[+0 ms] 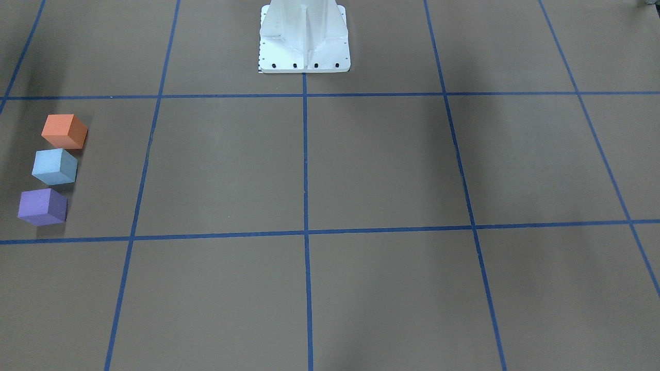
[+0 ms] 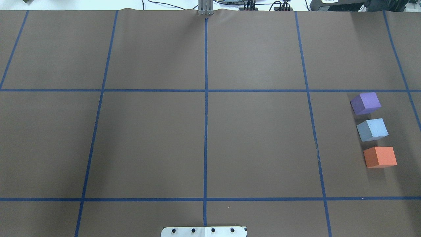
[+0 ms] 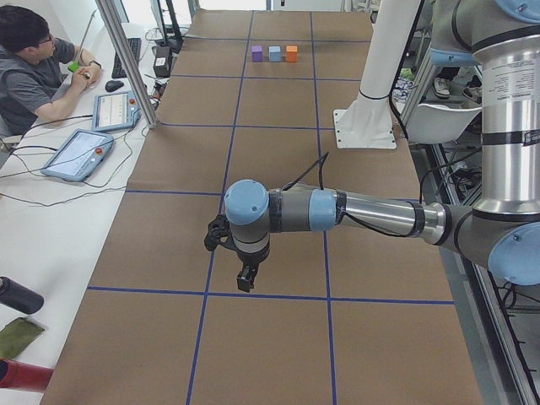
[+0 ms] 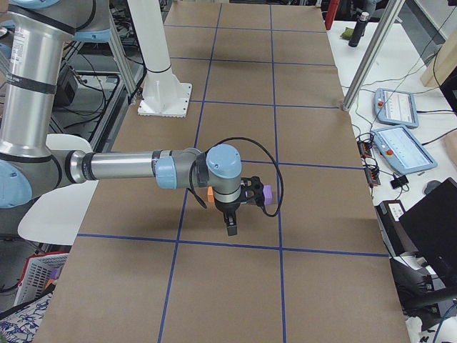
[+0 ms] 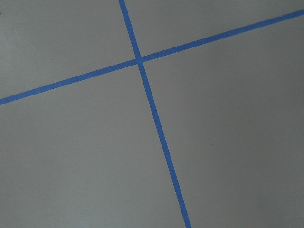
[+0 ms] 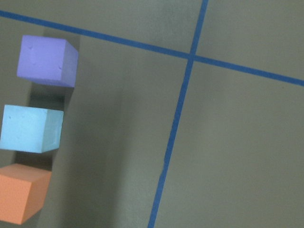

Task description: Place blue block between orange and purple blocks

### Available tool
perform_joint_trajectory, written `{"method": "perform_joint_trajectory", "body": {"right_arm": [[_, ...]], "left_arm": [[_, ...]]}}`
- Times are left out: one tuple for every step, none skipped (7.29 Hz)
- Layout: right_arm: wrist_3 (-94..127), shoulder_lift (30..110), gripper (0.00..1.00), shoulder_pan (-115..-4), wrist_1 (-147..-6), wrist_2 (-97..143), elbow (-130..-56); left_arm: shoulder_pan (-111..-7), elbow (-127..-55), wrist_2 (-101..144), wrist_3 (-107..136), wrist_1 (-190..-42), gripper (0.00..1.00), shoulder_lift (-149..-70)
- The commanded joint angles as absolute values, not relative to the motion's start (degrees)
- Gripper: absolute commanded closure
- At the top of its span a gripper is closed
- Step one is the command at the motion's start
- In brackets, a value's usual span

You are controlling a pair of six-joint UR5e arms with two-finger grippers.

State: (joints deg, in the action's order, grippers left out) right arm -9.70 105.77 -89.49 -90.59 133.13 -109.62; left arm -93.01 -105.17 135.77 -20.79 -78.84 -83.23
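Observation:
The blue block (image 2: 372,129) sits on the brown table between the purple block (image 2: 365,102) and the orange block (image 2: 380,157), in one row near the table's right end. The same row shows in the front view, with orange (image 1: 64,131), blue (image 1: 54,166) and purple (image 1: 43,206), and in the right wrist view (image 6: 31,128). My right gripper (image 4: 230,227) hangs above the table near the blocks, apart from them. My left gripper (image 3: 245,283) hangs over the far left part of the table. Both show only in side views, so I cannot tell whether they are open or shut.
Blue tape lines (image 2: 206,98) divide the brown table into squares. The white robot base (image 1: 304,38) stands at the table's robot-side edge. An operator (image 3: 34,72) sits at a side desk with tablets (image 3: 80,152).

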Motion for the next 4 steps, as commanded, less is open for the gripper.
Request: {"method": "perform_joint_trajectory", "body": {"right_arm": [[-11.25,106.35,0.0,-90.18,-91.67,133.33,-109.51],[-10.9,106.26,0.0,-90.09,-91.76,133.33,-109.51],[-9.94,106.09,0.0,-90.09,-91.67,133.33,-109.51],[-9.93,105.91,0.0,-90.17,-91.67,133.33,-109.6]], "left_arm": [[-92.99,-105.12,135.79,-20.74,-78.92,0.0,-83.23],[-93.08,-104.68,135.79,-20.57,-78.84,0.0,-83.23],[-93.08,-104.59,135.79,-18.48,-78.84,0.0,-83.15],[-93.08,-104.33,135.79,-17.41,-78.75,0.0,-83.06]]}}
